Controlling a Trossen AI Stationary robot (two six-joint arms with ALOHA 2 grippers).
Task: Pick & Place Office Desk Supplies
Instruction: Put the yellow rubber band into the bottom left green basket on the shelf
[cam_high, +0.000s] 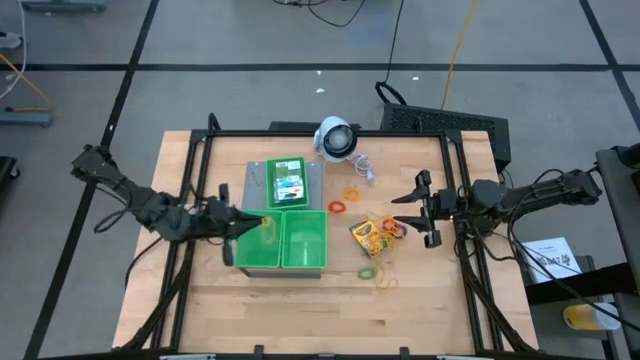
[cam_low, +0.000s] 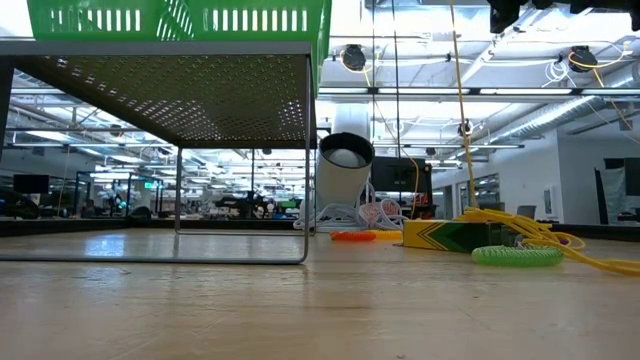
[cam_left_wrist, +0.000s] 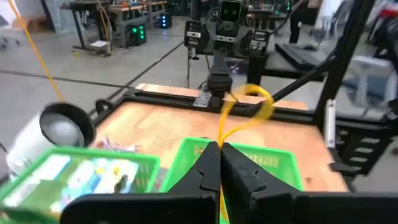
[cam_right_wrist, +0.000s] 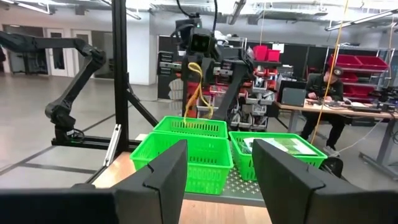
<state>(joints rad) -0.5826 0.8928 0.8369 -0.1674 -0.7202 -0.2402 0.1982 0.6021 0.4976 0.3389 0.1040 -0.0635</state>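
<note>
One yellow band (cam_left_wrist: 249, 106) in left gripper (cam_left_wrist: 219, 163)

We see the right claw (cam_right_wrist: 217, 177) at the near edge, its two dark fingers (cam_right_wrist: 158, 174) spread with nothing between them. Past them sit green slotted plastic basket trays (cam_right_wrist: 186, 152) on a perforated metal platform (cam_right_wrist: 245, 182); one tray to the side holds a flat green box (cam_right_wrist: 280, 145). Above the baskets the left claw (cam_right_wrist: 198, 59) pinches a thin yellow rubber-band loop (cam_right_wrist: 194, 87) that dangles over the far basket. A seated person (cam_right_wrist: 326, 93) works at a desk in the room behind.
</note>
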